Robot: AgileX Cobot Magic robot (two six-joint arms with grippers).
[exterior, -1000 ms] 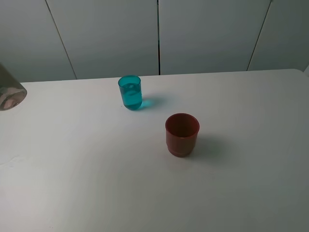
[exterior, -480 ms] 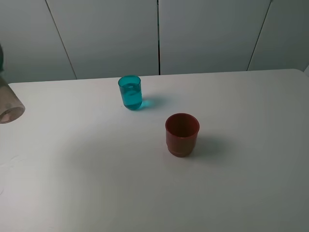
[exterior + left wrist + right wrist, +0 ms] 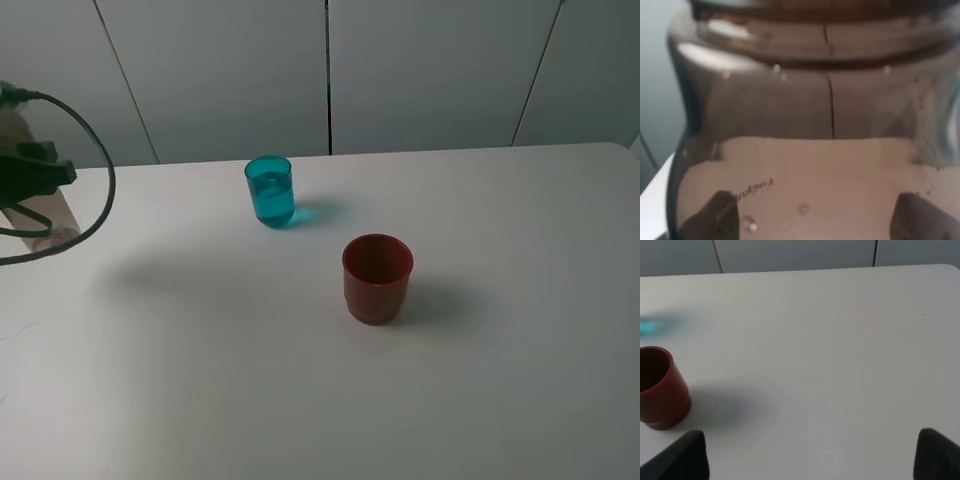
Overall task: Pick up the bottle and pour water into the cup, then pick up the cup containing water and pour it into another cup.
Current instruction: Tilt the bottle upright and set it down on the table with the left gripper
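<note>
One bottle (image 3: 48, 212), one teal cup (image 3: 269, 190), one red cup (image 3: 377, 278).
Left gripper (image 3: 28, 172) clamped on the bottle, far left; right gripper (image 3: 810, 460) spread wide apart.

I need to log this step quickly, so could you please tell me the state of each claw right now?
Left claw: closed, holding the bottle.
Right claw: open, holding nothing.

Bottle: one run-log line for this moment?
left hand: shut on bottle | bottle: far left of table | teal cup: upright, water inside | red cup: upright, untouched | right hand: open, empty
</note>
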